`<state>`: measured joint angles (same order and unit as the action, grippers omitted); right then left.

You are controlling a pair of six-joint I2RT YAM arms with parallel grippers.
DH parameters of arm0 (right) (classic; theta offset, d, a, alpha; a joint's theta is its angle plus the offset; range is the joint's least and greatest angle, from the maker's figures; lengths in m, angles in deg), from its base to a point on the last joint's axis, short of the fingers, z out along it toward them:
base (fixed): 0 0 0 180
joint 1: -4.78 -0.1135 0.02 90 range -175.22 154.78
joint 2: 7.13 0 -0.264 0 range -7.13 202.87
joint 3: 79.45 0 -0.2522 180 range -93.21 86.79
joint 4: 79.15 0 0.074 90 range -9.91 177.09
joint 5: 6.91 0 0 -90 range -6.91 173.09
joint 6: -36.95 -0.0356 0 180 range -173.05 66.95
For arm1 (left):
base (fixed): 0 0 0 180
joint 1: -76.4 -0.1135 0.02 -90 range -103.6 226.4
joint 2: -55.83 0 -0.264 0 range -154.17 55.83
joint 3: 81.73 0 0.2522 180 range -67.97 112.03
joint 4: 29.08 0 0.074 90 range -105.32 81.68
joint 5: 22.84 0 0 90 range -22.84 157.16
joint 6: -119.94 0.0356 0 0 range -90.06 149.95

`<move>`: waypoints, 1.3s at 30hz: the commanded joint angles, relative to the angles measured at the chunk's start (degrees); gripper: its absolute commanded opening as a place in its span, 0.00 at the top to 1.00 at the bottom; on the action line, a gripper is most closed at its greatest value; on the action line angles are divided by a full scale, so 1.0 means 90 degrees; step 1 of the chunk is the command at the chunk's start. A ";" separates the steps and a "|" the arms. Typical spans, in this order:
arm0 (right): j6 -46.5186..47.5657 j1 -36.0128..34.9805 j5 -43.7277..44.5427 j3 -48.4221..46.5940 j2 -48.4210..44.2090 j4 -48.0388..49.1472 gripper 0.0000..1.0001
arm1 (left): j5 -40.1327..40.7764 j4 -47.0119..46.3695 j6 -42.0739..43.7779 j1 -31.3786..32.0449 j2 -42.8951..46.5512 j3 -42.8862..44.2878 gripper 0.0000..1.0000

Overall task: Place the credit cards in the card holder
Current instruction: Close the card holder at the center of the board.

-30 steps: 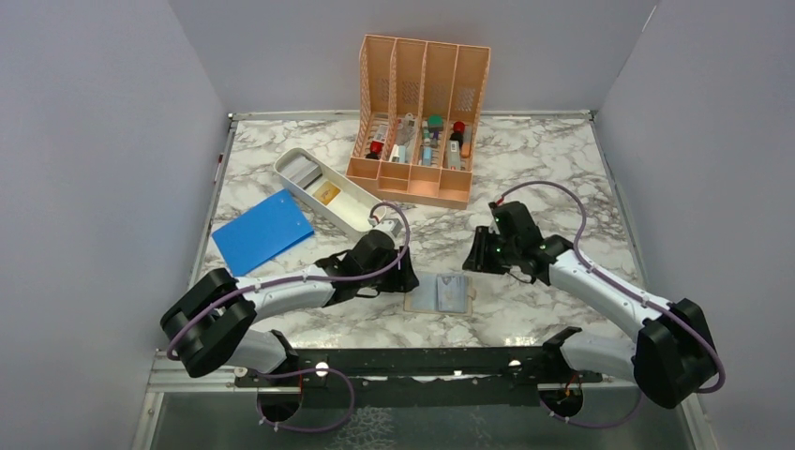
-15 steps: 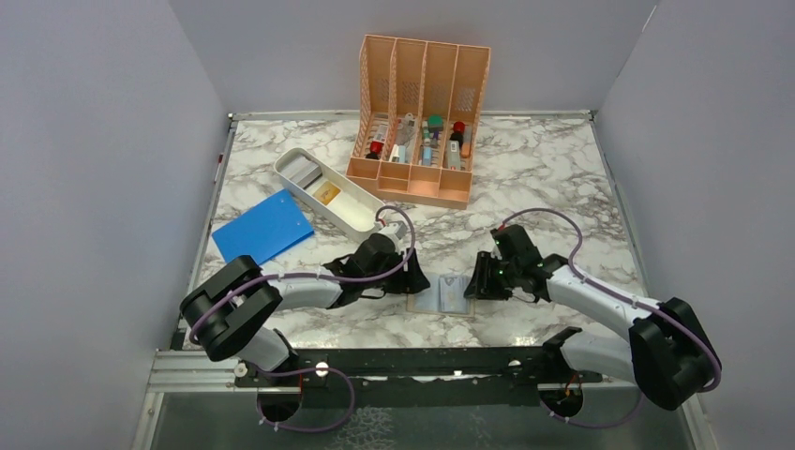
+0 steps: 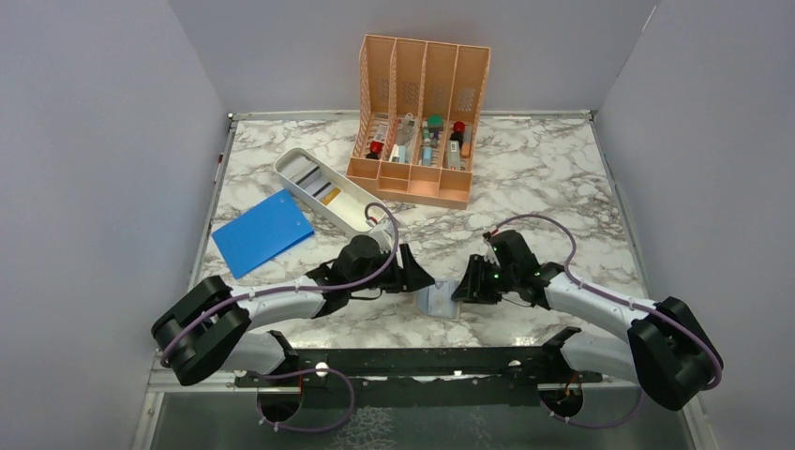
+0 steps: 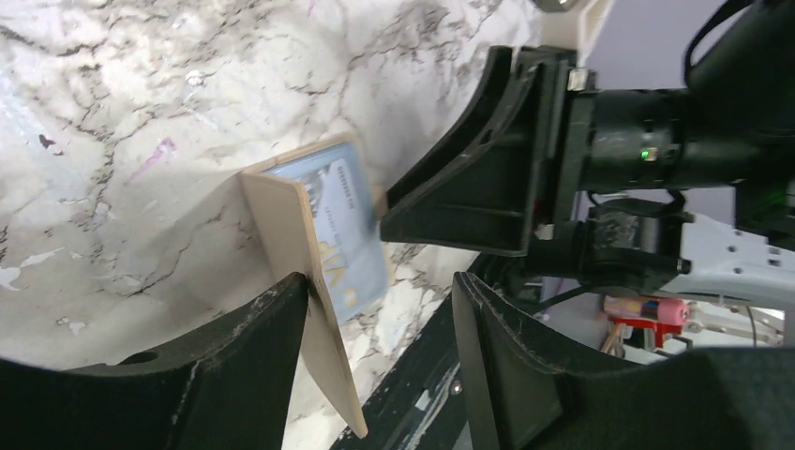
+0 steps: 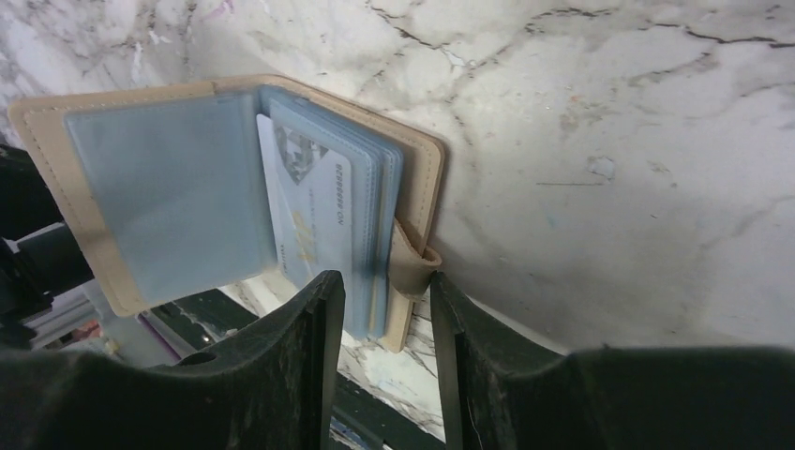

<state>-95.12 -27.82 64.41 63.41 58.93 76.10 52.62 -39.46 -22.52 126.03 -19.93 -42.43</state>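
The tan card holder (image 3: 439,300) lies open near the table's front edge, between my two grippers. My left gripper (image 3: 419,278) is open. The holder's left cover (image 4: 281,225) stands raised and leans on the inner face of one finger (image 4: 253,366), while the other finger stands well apart. My right gripper (image 3: 464,288) is open, and its fingertips straddle the holder's right edge and snap strap (image 5: 412,262). A pale blue credit card (image 5: 314,220) sits in a clear sleeve. More credit cards, one gold-yellow (image 3: 330,196), lie in the white tray (image 3: 352,217).
An orange slotted rack (image 3: 419,122) with small items stands at the back centre. A large blue flat sheet (image 3: 262,232) lies at the left, beside the tray. The black frame rail (image 3: 412,361) runs just below the holder, at the table's near edge.
Both grippers have closed in on the card holder from either side. The left one has tipped the left cover up, and the right one now sits over the holder's right edge.
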 commanded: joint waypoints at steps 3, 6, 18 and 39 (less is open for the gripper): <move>-0.0168 -0.0120 -0.0239 -0.0049 -0.0123 0.0301 0.57 | 0.0159 0.0250 -0.0039 0.0023 0.0458 -0.0090 0.44; -0.0120 -0.0189 -0.0234 -0.0075 -0.0106 0.0366 0.57 | 0.0462 0.1022 0.0324 0.0020 0.0459 0.0168 0.48; 0.0088 -0.0834 0.0063 -0.0202 0.0136 0.0400 0.57 | 0.0724 0.2053 0.0994 0.0021 0.0621 0.0600 0.82; 0.2274 -0.1867 0.1199 -0.1316 0.0821 0.0399 0.63 | 0.1571 0.4628 0.2230 -0.0345 0.1314 0.1367 1.00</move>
<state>-78.53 -42.28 72.00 53.99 62.87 74.57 66.85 0.25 -4.67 124.50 -8.09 -31.13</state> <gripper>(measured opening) 0.370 0.014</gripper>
